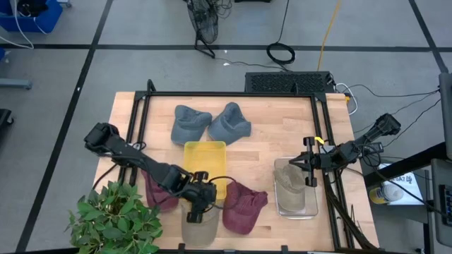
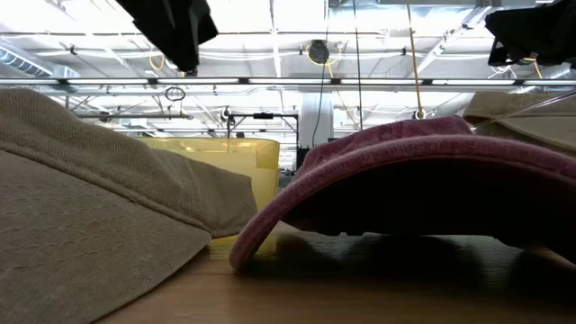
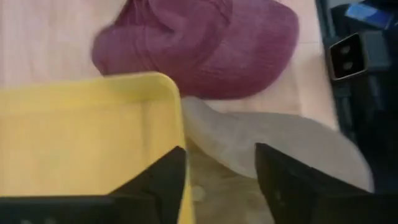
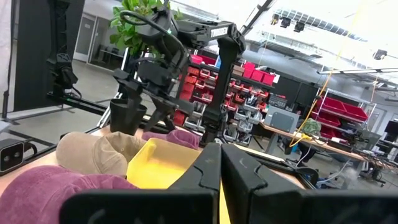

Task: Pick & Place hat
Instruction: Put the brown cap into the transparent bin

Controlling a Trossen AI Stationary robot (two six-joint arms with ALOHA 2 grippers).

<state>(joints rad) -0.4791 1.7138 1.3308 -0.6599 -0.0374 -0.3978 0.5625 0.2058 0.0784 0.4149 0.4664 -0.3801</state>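
The left gripper (image 1: 200,209) was seen with fingers parted, empty, above the beige hat (image 1: 200,224) lying beside the yellow bin (image 1: 205,156). The right gripper (image 1: 308,161) was held closed near the clear container (image 1: 295,204). A snag on the bin's rim could be judged the risk.

L end effector (image 1: 200,209) low at table front, fingers parted. R end effector (image 1: 297,163) raised at right, fingers closed.

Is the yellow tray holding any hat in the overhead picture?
No, the yellow tray shows only its bare yellow floor; the grey hats and maroon hat lie outside it on the table.
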